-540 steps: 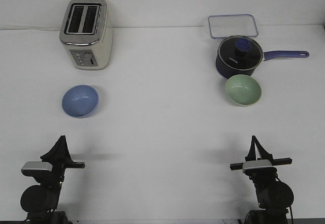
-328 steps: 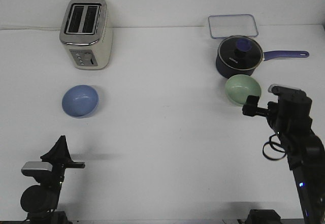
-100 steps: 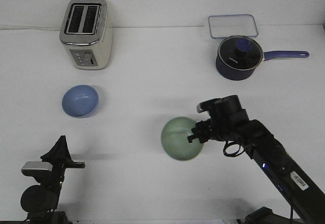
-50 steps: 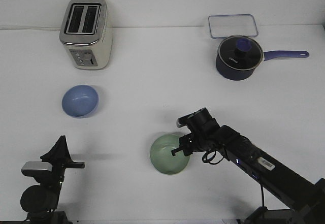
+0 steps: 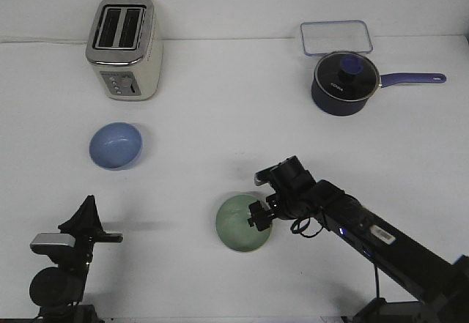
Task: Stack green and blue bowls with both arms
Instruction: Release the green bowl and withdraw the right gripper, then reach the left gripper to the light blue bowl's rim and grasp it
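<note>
The pale green bowl (image 5: 240,225) sits low on the white table, front of centre. My right gripper (image 5: 258,216) reaches in from the right and is opening at the bowl's right rim. The light blue bowl (image 5: 116,146) sits upright and alone at the left, in front of the toaster. My left gripper (image 5: 89,203) is parked at the front left, fingers together and pointing forward, empty, well short of the blue bowl.
A cream and silver toaster (image 5: 124,47) stands at the back left. A dark navy saucepan (image 5: 344,81) with a glass lid has its handle pointing right at the back right. A clear rectangular container (image 5: 335,36) lies behind it.
My right arm came up from rest, took the green bowl from in front of the saucepan and carried it left and forward to the table's front centre. The left arm has not moved.
</note>
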Controlling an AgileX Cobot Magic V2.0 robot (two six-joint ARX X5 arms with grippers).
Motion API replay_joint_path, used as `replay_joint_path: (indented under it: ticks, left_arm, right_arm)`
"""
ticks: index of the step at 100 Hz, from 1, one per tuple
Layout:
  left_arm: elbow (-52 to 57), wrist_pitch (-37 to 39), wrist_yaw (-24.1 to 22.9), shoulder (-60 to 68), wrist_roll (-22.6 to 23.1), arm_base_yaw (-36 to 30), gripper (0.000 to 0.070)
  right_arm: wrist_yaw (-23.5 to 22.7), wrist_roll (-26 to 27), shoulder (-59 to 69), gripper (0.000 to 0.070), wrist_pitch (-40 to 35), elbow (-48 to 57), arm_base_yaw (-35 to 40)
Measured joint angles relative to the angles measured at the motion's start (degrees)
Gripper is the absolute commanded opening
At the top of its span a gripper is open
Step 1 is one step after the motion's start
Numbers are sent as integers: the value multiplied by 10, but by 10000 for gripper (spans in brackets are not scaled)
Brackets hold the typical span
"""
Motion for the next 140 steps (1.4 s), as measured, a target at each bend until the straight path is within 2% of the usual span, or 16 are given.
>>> replay_joint_path:
  ticks: [9, 27, 43, 56, 75, 77, 80, 91, 94, 96, 118, 131, 140]
  left_arm:
    - [1, 0, 0, 0, -28, 0, 11]
    - [15, -11, -2, 3, -135, 0, 13]
    - [97, -92, -24, 58, -194, 0, 13]
    - [195, -151, -32, 163, -203, 0, 13]
    - [390, -270, -32, 378, -151, 1, 20]
    - [411, -285, -32, 402, -144, 2, 35]
    - [441, -303, -32, 438, -132, 2, 94]
    - [538, -363, -32, 570, -101, 10, 489]
    - [559, -378, -32, 601, -94, 13, 561]
    - [572, -387, -33, 619, -89, 15, 585]
    - [675, -432, -32, 780, -51, 40, 585]
    - [693, -439, -26, 861, -39, 56, 585]
    - [696, -436, -5, 905, -35, 62, 585]
  right_arm:
    - [-1, -13, -56, 446, -1, 18, -13]
    - [0, -60, -165, 445, 19, 37, -76]
    - [0, -92, -244, 444, 58, 6, -149]
    - [0, -96, -327, 441, 120, -76, -205]
    - [-7, -89, -382, 441, 137, -152, -252]
    - [-11, -88, -384, 441, 135, -154, -253]
    - [-14, -86, -384, 441, 133, -154, -254]
    - [-23, -85, -387, 441, 136, -154, -253]
    - [-28, -85, -387, 441, 136, -154, -253]
    - [-30, -85, -387, 441, 137, -154, -253]
    - [-30, -85, -387, 441, 138, -154, -253]
    - [-30, -85, -387, 441, 138, -154, -253]
    - [-31, -85, -387, 441, 138, -154, -253]
